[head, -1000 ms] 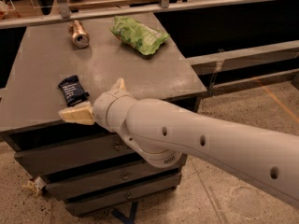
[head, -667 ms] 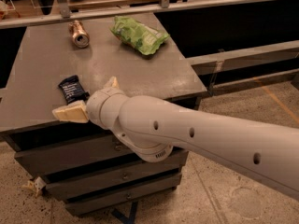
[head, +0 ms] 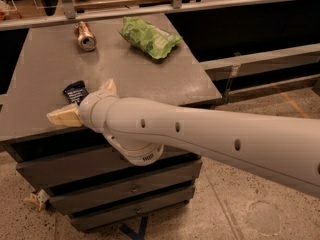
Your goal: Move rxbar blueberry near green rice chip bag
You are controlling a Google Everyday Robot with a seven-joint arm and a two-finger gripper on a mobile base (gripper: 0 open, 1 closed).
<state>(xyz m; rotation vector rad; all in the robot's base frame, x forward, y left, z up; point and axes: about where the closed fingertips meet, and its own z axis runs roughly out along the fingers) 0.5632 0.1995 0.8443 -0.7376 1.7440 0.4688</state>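
The rxbar blueberry (head: 75, 91) is a small dark navy wrapper lying flat near the front left of the grey table (head: 165, 79). My gripper (head: 81, 102) is right at its near side, open. One pale finger (head: 62, 117) points left by the table's front edge and the other finger (head: 109, 87) sits just right of the bar. The bar's near end is hidden behind the wrist. The green rice chip bag (head: 149, 36) lies wrinkled at the back right of the table, well apart from the bar.
A copper-toned can (head: 85, 36) lies on its side at the back of the table, left of the green bag. Drawers (head: 100, 194) sit under the tabletop. A railing (head: 175, 4) runs behind the table. Speckled floor lies to the right.
My arm and gripper have shifted left and slightly forward, closing in on the navy bar. The bar, bag and can have not moved.
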